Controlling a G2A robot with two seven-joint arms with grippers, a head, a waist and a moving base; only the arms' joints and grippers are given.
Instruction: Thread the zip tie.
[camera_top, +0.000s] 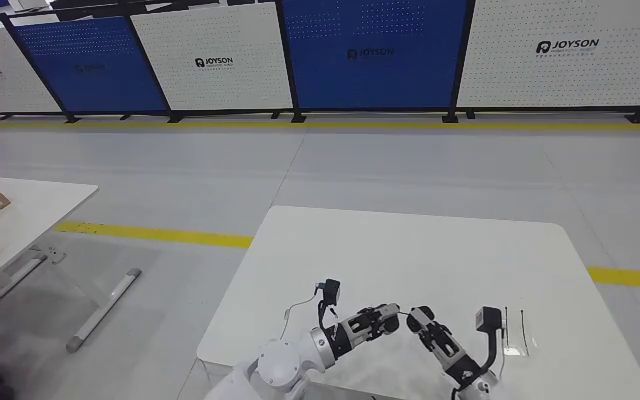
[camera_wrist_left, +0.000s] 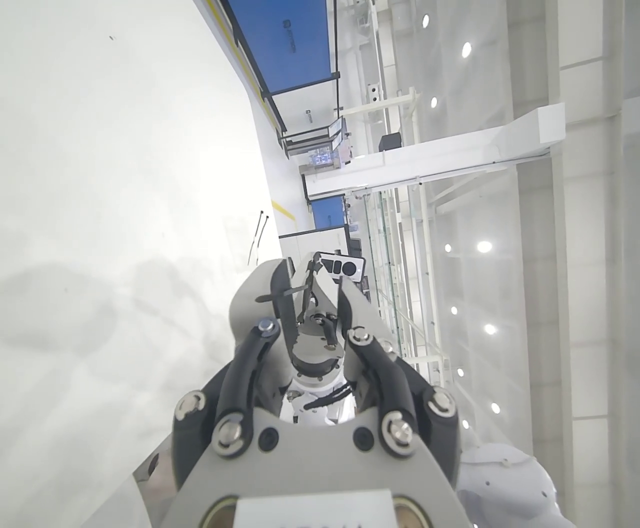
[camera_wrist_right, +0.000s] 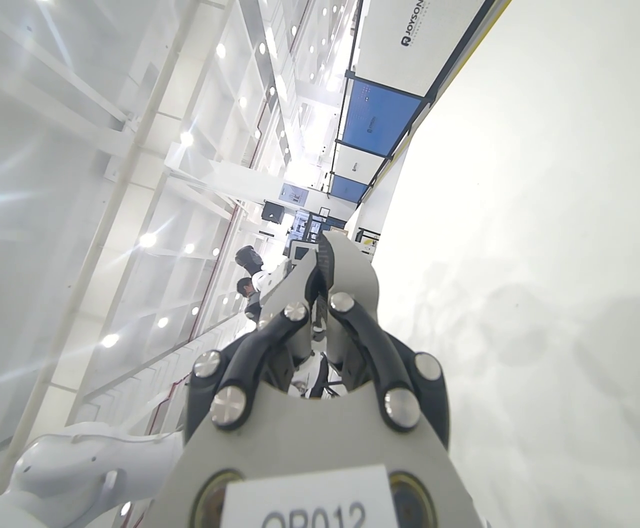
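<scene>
Over the robot's side of the white table, the right gripper is pinched closed on a black zip tie, whose strip crosses one finger of the left gripper, which is spread apart, while spare zip ties lie flat nearby.

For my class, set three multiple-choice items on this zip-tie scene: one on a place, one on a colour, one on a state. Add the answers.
1. Where do the spare zip ties lie?
A on the table, beside the right arm; B on the floor; C in a box.
2. What colour are they?
A white; B black; C blue.
3. How is the right gripper?
A wide open; B shut; C lying on the table.
Answers: 1 A, they lie flat on the white top; 2 B, they are dark strips against white; 3 B, its jaws meet in the right wrist view.
</scene>
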